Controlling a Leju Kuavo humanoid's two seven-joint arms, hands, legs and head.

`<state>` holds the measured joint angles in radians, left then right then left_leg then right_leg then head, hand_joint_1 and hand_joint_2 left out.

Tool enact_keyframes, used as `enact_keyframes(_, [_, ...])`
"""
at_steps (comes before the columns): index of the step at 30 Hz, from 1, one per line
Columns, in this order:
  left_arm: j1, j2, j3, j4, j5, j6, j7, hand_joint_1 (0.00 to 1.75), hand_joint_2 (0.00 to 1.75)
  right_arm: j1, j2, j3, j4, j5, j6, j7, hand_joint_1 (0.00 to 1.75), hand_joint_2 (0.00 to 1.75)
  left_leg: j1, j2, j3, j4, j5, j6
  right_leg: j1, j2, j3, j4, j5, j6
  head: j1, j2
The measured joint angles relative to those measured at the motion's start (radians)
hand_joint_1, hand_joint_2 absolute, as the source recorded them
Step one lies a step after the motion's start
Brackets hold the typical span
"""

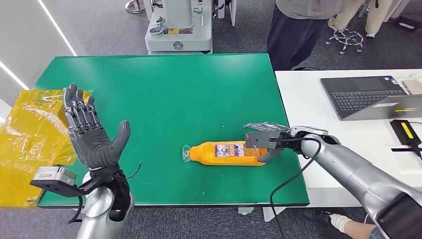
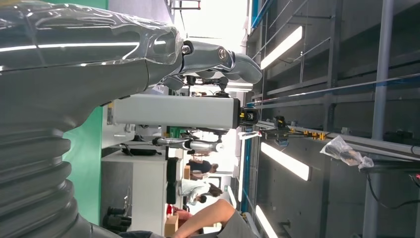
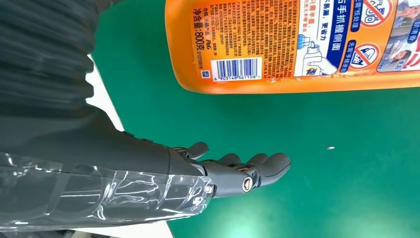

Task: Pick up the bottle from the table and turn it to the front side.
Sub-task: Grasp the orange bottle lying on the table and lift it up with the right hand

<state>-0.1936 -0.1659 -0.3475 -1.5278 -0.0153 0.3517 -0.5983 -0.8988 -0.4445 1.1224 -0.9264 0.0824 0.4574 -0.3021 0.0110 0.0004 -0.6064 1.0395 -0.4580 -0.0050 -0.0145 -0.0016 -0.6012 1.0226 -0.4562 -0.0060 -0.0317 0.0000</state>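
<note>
Head view: bottle [image 1: 229,153] lying flat, cap twd left; right robot hand [image 1: 266,137] spread, empty.

Both arms are silver metal with rounded shells. The left hand [image 1: 92,137] is dark grey, with segmented fingers, a thick grey thumb and a black bracket carrying a silver box at the wrist. The right hand [image 1: 266,137] is dark grey; a black cable loops along its forearm, and clear film wraps its wrist.

Head view looks down on the green table [image 1: 164,99]; right wrist view shares it, close up.
</note>
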Motion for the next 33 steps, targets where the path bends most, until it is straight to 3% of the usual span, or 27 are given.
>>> enact_keyframes(13, [0.0, 0.0, 0.0, -0.001, 0.0, 0.001, 0.0, 0.0, 1.75, 0.009, 0.015, 0.004, 0.014, 0.014, -0.019, -0.003, 0.0, 1.75, 0.0, 0.0, 0.0, 0.0, 0.0, 0.0, 0.0, 0.0, 0.0, 0.0, 0.0, 0.0, 0.0, 0.0])
enact_keyframes(23, [0.002, 0.0, 0.0, -0.008, -0.005, 0.001, 0.0, 0.0, 1.75, 0.048, 0.091, 0.003, 0.125, 0.076, -0.078, -0.05, 0.0, 1.75, 0.0, 0.0, 0.0, 0.0, 0.0, 0.0, 0.0, 0.0, 0.0, 0.0, 0.0, 0.0, 0.0, 0.0])
enact_keyframes(28, [0.007, -0.005, 0.0, -0.014, -0.018, -0.008, 0.008, 0.0, 1.75, 0.027, 0.123, -0.055, 0.074, 0.091, -0.153, -0.056, 0.0, 1.75, 0.0, 0.001, 0.0, 0.0, 0.0, 0.0, 0.0, 0.001, 0.0, 0.001, 0.0, 0.0, 0.0, 0.0])
enact_keyframes(33, [0.005, -0.016, -0.002, -0.014, -0.019, -0.014, 0.009, 0.0, 1.75, 0.014, 0.199, -0.111, 0.044, 0.118, -0.167, -0.043, 0.0, 1.75, 0.001, 0.001, 0.001, 0.0, 0.0, 0.0, 0.001, 0.001, 0.0, 0.001, 0.0, 0.0, 0.0, 0.0])
